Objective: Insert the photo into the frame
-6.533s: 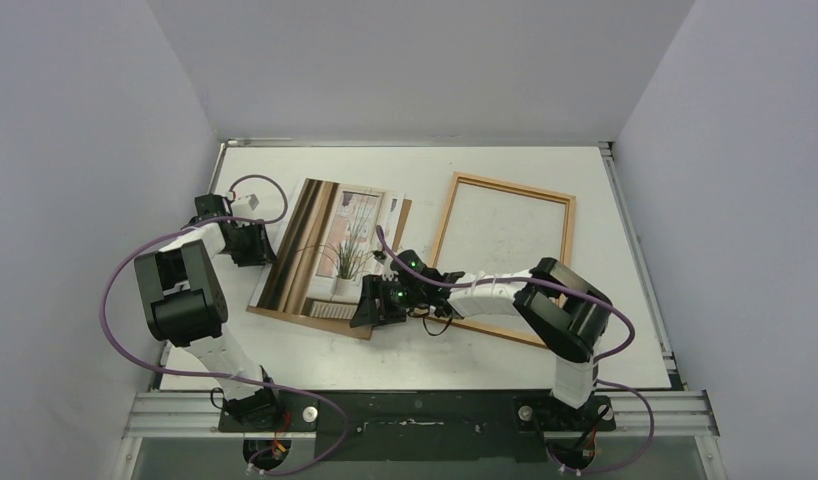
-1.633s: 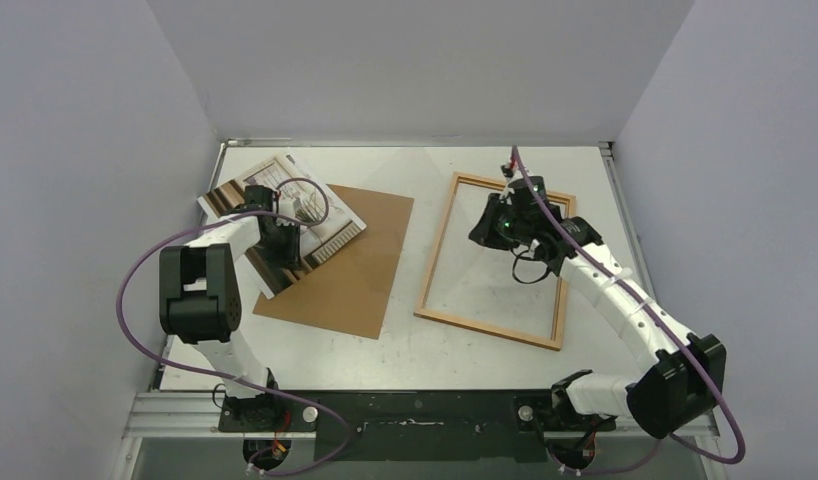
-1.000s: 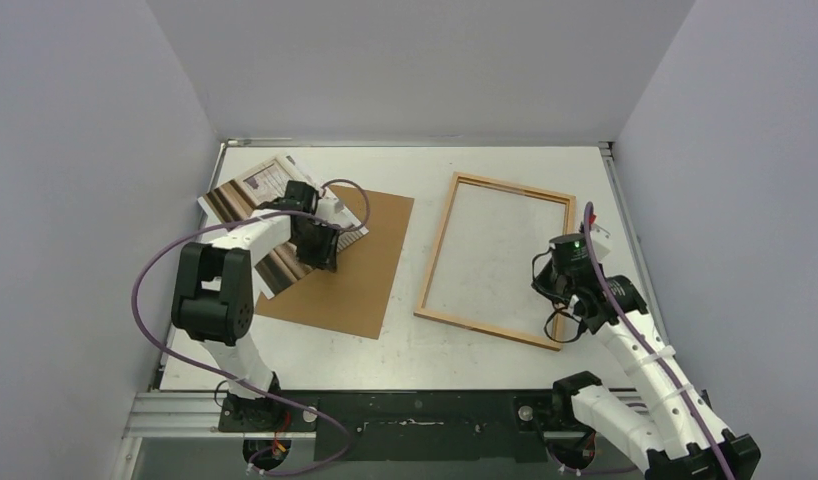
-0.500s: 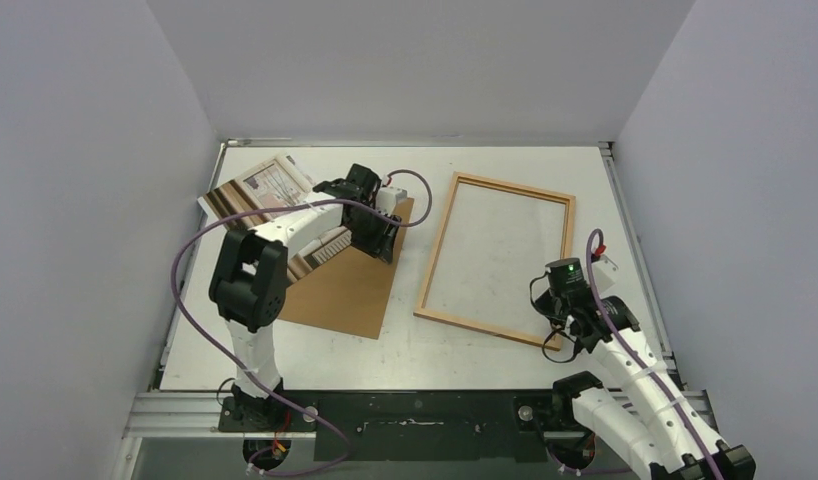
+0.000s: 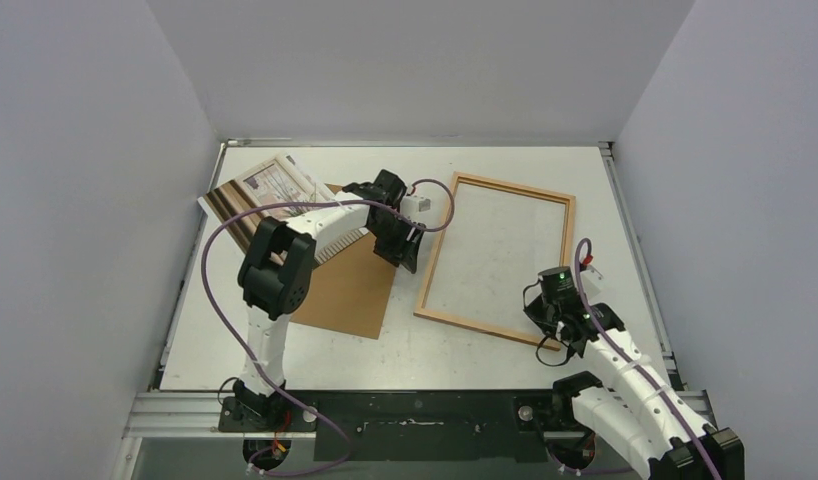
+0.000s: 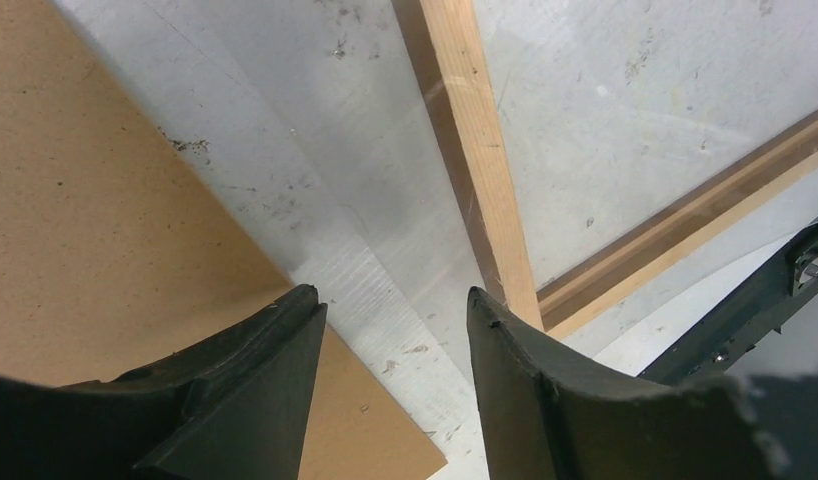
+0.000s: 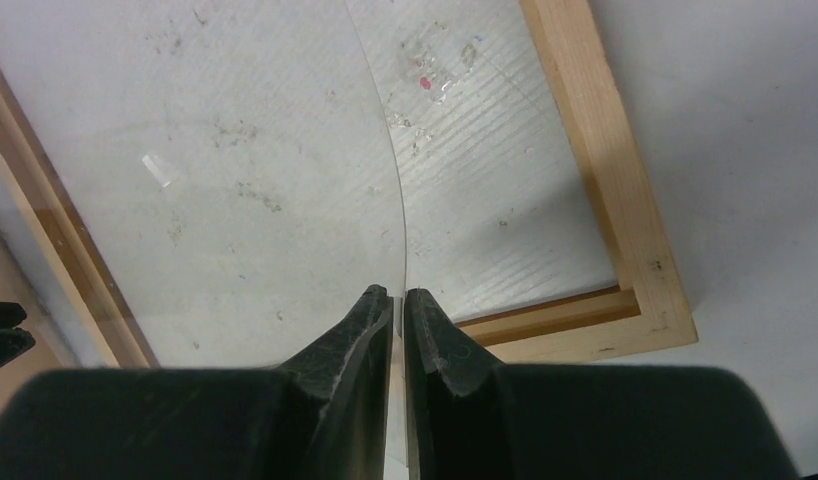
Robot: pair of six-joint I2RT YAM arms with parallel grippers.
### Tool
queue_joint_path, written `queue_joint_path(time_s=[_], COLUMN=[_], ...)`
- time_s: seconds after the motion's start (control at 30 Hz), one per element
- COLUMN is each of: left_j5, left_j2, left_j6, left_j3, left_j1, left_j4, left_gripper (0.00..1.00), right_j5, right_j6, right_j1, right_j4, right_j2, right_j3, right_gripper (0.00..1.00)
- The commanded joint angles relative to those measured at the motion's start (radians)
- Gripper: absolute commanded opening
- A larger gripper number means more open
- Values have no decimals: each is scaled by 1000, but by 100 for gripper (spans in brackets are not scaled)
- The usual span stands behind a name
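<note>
One photo [image 5: 268, 187], one frame [image 5: 511, 187] and one brown backing board [image 5: 350, 295] lie on the worktop [image 5: 465, 355], with two tools above them. The left tool [image 6: 393, 300] hangs spread and empty, with the board's edge by one finger and a frame rail by the other. The photo lies back along its arm, partly on the board. The right tool [image 7: 398, 295] is pressed together, with a frame corner just beside it.

No readable text, the photo's [image 5: 268, 184] markings too small

Left tool [image 5: 409, 250] between backing board [image 5: 345, 295] and frame [image 5: 514, 187]; photo [image 5: 268, 186] far left.
</note>
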State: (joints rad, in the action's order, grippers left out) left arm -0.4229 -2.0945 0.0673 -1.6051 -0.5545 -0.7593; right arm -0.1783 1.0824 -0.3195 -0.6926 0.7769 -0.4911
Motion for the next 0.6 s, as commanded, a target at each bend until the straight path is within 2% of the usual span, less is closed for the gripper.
queue_joint_path(time_s=[0.0, 0.2, 0.47, 0.57], left_j5=[-36, -62, -198, -236], left_j2=[-19, -45, -52, -42], left_j6=[23, 39, 86, 102], left_j3=[-46, -42, -19, -4], left_j1=[7, 18, 59, 79], left_j4=[5, 26, 70, 89], left_gripper=[53, 52, 47, 39], right_j5=[47, 58, 122, 140], right_j6=[-15, -23, -60, -82], right_j1=[-3, -4, -9, -13], right_j4=[109, 134, 231, 269], right_j2=[37, 37, 112, 149], right_j3=[21, 40, 75, 83], right_gripper=[10, 11, 18, 22])
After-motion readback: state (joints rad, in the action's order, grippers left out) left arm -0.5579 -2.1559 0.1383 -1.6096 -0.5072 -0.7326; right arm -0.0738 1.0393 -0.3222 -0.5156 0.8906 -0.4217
